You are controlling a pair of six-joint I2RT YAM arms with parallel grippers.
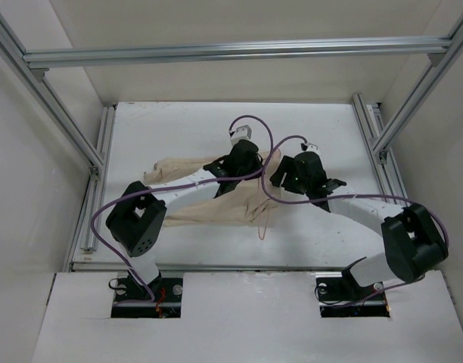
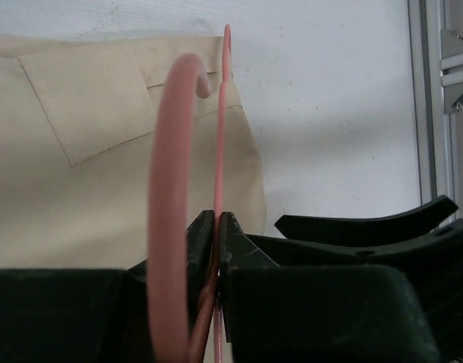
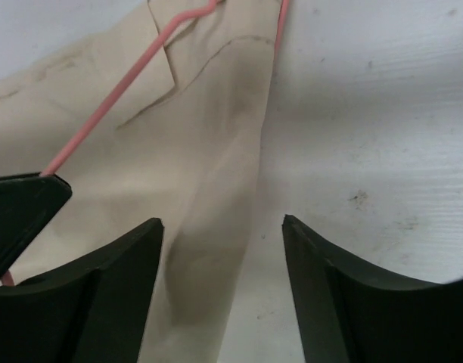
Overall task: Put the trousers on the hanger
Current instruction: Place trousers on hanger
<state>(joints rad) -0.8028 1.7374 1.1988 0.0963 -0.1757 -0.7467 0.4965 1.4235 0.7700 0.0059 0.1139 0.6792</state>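
The beige trousers [image 1: 216, 198] lie spread on the white table, from the left to the middle. They also show in the left wrist view [image 2: 103, 174] and the right wrist view [image 3: 209, 151]. The pink wire hanger [image 2: 221, 113] lies over their right end, with its hook close to the left wrist camera. My left gripper [image 2: 218, 227] is shut on the hanger's wire, above the trousers' edge [image 1: 254, 165]. My right gripper [image 3: 220, 227] is open and empty. It hovers right beside the left gripper [image 1: 283, 175], over the trousers' edge and bare table. The hanger wire [image 3: 110, 106] crosses the cloth ahead of it.
Aluminium frame rails run along the table's left side [image 1: 95, 181] and right side [image 1: 368, 128]. Purple cables [image 1: 265, 144] loop over both arms. The right gripper's fingers [image 2: 368, 227] show at the right of the left wrist view.
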